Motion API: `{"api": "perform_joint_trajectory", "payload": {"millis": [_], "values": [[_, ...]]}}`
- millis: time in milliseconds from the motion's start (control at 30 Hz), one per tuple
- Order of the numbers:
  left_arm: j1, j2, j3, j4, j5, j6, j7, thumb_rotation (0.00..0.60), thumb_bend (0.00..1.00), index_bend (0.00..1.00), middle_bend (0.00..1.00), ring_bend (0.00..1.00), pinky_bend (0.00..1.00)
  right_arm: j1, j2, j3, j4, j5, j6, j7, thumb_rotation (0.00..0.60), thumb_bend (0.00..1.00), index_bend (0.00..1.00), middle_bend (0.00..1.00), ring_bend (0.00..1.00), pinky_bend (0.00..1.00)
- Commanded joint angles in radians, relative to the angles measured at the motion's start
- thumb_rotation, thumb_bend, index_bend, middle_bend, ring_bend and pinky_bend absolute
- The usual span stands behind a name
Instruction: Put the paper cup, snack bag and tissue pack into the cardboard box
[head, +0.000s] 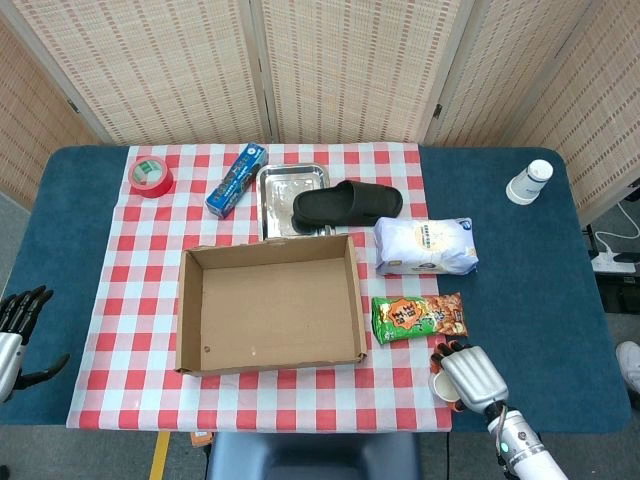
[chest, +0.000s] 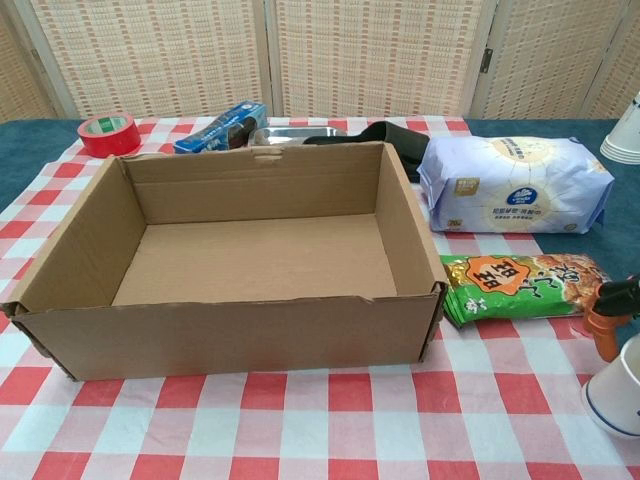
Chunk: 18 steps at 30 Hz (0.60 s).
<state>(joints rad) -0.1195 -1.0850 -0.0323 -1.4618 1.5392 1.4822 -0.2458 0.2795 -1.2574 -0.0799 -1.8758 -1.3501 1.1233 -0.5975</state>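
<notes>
The empty cardboard box (head: 185, 310) (chest: 230, 335) stands open in the middle of the checked cloth. Right of it lies the green and orange snack bag (head: 418, 317) (chest: 520, 288). Behind the bag lies the white tissue pack (head: 426, 246) (chest: 515, 185). A white paper cup (head: 438, 387) (chest: 618, 392) stands upright at the cloth's near right corner. My right hand (head: 470, 374) hangs over that cup, its orange fingertips (chest: 606, 322) bent down just behind the rim; contact is not visible. My left hand (head: 15, 325) rests at the table's left edge with fingers apart, holding nothing.
A second stack of paper cups (head: 528, 182) (chest: 625, 135) stands at the far right. Behind the box are a red tape roll (head: 150, 175), a blue packet (head: 236, 180) and a metal tray (head: 285, 185) with a black slipper (head: 348, 203) on it.
</notes>
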Motion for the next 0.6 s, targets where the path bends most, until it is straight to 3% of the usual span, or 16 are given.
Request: {"api": "perform_joint_trajectory", "payload": {"millis": [33,333,600], "values": [[0.000,0.000,0.000,0.001,-0.001,-0.001,-0.002,0.600,0.22,0.00,0.00,0.00,0.00,-0.003,-0.011,0.003,0.010,-0.004,0.011,0.001,0.600,0.00,0.61,0.34,0.34,0.52],[0.001,0.001,0.000,0.003,0.001,0.002,-0.006,0.600,0.22,0.00,0.00,0.00,0.00,-0.008,-0.005,0.007,0.009,-0.022,0.038,0.021,0.600,0.00,0.69,0.42,0.41,0.58],[-0.003,-0.003,0.001,0.003,0.001,-0.006,0.004,0.600,0.22,0.00,0.00,0.00,0.00,-0.006,0.114,0.045,-0.123,-0.055,0.108,0.009,0.600,0.00,0.70,0.44,0.43,0.59]]}}
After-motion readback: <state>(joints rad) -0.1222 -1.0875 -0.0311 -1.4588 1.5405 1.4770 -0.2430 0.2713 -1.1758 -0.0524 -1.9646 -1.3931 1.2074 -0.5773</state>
